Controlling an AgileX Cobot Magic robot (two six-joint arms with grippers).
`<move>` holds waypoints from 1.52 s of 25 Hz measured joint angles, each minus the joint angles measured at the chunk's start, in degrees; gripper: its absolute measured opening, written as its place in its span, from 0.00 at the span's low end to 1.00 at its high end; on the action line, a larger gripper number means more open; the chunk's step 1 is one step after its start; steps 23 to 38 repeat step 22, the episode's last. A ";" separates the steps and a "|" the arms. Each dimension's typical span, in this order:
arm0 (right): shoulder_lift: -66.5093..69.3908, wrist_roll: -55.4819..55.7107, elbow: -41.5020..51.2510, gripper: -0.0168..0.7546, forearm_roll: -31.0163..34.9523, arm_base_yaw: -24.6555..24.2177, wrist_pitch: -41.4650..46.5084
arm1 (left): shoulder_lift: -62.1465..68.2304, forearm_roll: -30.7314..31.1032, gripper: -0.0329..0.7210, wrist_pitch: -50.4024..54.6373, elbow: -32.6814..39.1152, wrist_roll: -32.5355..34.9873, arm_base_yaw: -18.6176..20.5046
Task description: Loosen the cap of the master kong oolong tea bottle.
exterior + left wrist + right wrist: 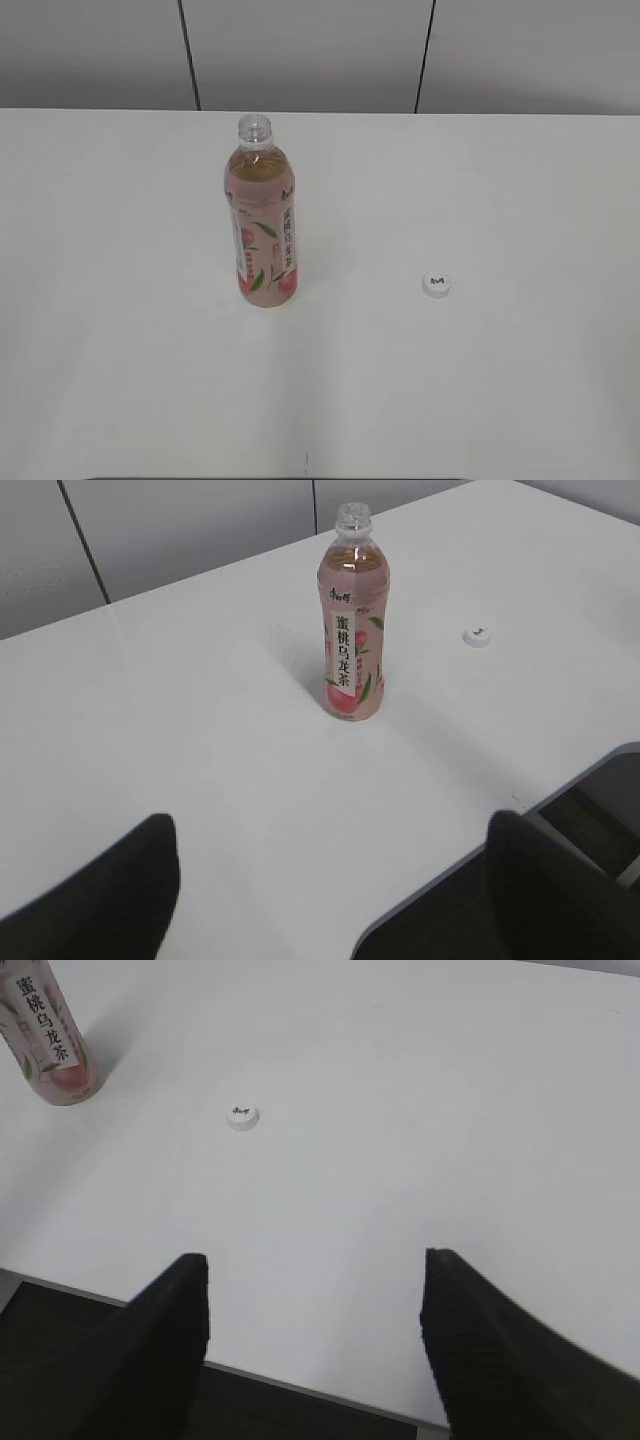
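The master kong oolong tea bottle [261,222] stands upright on the white table [480,380], its neck bare with no cap on it. It also shows in the left wrist view [353,630] and partly at the top left of the right wrist view [48,1038]. The white cap [437,285] lies flat on the table to the bottle's right, logo up; it also shows in the left wrist view [478,635] and the right wrist view [241,1116]. My left gripper [330,830] is open and empty near the table's front edge. My right gripper [315,1265] is open and empty, also back at the front edge. Neither gripper shows in the exterior view.
A grey panelled wall [300,50] runs behind the table. The table's front edge [300,1385] lies just under both grippers, with dark floor beyond it.
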 joint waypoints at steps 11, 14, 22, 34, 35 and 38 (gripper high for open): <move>0.00 0.07 0.00 0.68 0.00 -13.53 -0.12 | 0.00 0.17 0.78 -0.08 0.00 0.05 16.53; 0.00 0.07 0.00 0.68 0.00 -16.71 -0.12 | 0.00 0.43 0.77 -0.13 0.00 0.05 22.26; 0.00 0.09 0.00 0.68 0.00 -16.91 -0.12 | 0.00 0.47 0.76 -0.13 0.00 0.06 23.38; 0.00 0.09 0.00 0.68 0.00 -16.91 -0.12 | 0.00 0.47 0.76 -0.13 0.00 0.06 23.38; 0.00 0.09 0.00 0.68 0.00 -16.91 -0.12 | 0.00 0.47 0.76 -0.13 0.00 0.06 23.38; 0.00 0.09 0.00 0.68 0.00 -16.91 -0.12 | 0.00 0.47 0.76 -0.13 0.00 0.06 23.38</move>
